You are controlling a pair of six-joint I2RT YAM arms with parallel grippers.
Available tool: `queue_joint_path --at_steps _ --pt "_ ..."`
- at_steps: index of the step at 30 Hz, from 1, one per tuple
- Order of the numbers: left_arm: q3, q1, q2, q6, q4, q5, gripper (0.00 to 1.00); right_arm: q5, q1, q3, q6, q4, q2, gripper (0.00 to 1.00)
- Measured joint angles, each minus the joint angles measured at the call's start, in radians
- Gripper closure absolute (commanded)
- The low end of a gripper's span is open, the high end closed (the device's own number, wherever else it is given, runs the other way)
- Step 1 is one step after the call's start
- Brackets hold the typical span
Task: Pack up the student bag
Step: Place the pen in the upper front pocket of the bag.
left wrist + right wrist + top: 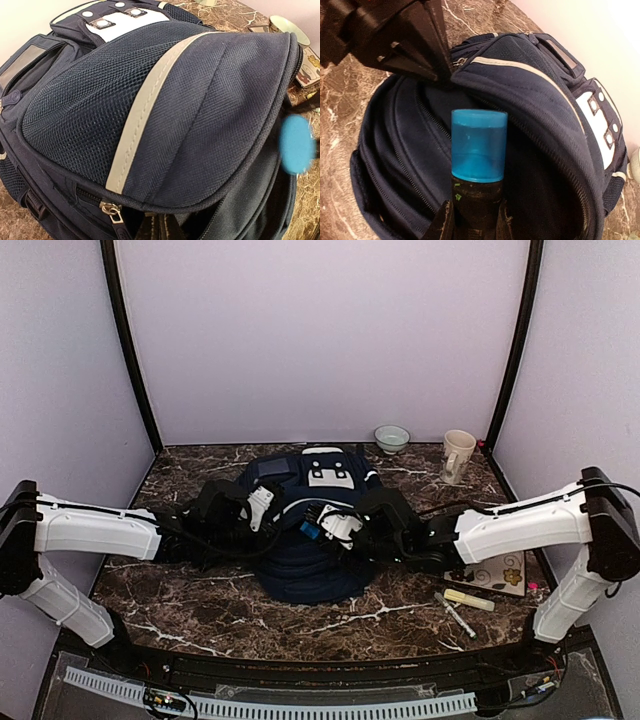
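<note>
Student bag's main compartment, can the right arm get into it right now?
Probably yes. The left pincer appears to hold the student bag flap up, so the opening gapes, and the right pincer with its blue-capped marker sits just before it, nothing between.

The student bag [300, 565] lies mid-counter [200, 610], its white-patched top toward the far wall. The left end effector [262, 507] reaches onto its left side and the right end effector [325, 524] onto its right, with a small blue object [311, 532] at the latter's tip. A bowl [391, 438] and a mug [457, 455] stand far right, while a patterned card [503, 571], a yellow marker [468, 600] and a pen [455, 617] lie near right.
</note>
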Motion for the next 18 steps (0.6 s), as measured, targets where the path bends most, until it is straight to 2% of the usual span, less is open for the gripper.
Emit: queue_joint_path --at_steps 12,18 --pt "0.0 -0.001 0.0 0.001 0.008 0.001 0.99 0.288 -0.016 0.261 -0.111 -0.196 0.207 0.92" --pt "0.0 -0.001 -0.001 0.001 0.019 -0.002 0.99 0.376 -0.007 0.314 -0.202 -0.227 0.272 0.91"
